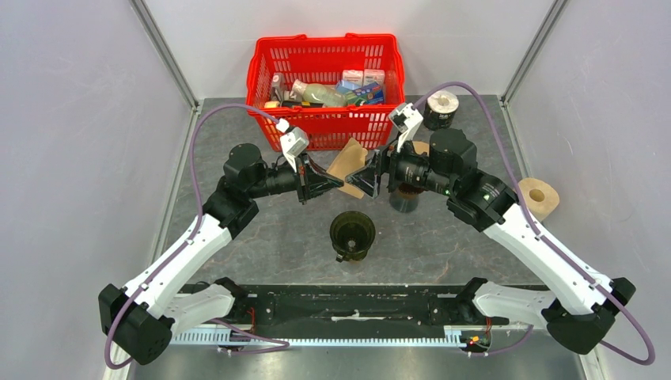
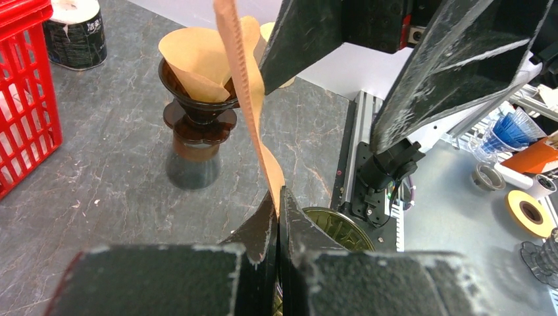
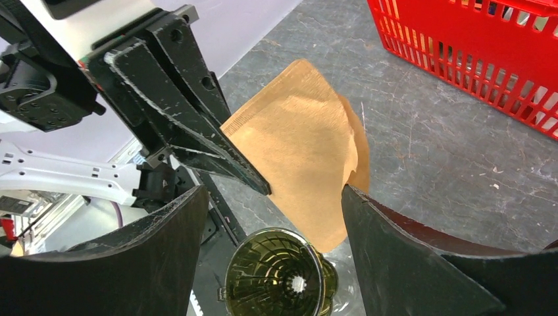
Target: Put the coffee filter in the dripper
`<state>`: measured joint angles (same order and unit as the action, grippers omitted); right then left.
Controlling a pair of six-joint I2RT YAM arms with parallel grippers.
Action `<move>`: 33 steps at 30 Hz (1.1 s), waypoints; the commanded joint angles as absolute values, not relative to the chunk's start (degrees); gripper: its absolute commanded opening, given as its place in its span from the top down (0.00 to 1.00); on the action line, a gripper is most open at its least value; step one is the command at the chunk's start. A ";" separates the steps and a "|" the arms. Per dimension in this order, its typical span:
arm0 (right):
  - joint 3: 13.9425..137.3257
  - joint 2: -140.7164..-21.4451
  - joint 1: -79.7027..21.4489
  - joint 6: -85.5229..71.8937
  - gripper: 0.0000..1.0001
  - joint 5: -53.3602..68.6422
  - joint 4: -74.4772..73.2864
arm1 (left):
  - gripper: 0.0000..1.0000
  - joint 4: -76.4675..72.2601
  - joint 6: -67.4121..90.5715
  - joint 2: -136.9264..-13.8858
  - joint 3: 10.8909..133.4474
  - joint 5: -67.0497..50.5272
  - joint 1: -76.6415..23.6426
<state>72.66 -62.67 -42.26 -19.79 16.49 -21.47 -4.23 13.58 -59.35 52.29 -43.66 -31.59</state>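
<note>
A brown paper coffee filter point(image 1: 349, 161) hangs in the air above the table, pinched at one corner by my left gripper point(image 1: 323, 187), which is shut on it. In the left wrist view the filter point(image 2: 247, 92) runs edge-on up from the closed tips point(image 2: 279, 201). My right gripper point(image 1: 368, 180) faces it from the right with jaws wide open. Seen from the right wrist, the filter point(image 3: 303, 158) shows between the open fingers, with nothing clamped at my right gripper point(image 3: 273, 191). The dark olive dripper point(image 1: 352, 233) stands empty below point(image 3: 279, 276).
A red basket point(image 1: 324, 79) of groceries stands at the back. A second dripper with filters on a stand point(image 2: 197, 85) sits beside the right arm. A round tin point(image 1: 441, 108) is at the back right, a paper roll point(image 1: 540, 195) at the right edge.
</note>
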 commanded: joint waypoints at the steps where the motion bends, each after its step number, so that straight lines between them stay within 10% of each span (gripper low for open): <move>1: 74.53 -63.90 -42.28 -17.65 0.18 15.28 -19.70 | 0.98 -5.09 11.54 -58.79 53.36 -45.18 -31.55; 33: 73.25 -63.48 -42.24 -15.16 0.42 15.93 -17.71 | 0.98 -6.77 10.98 -57.24 51.77 -47.01 -31.60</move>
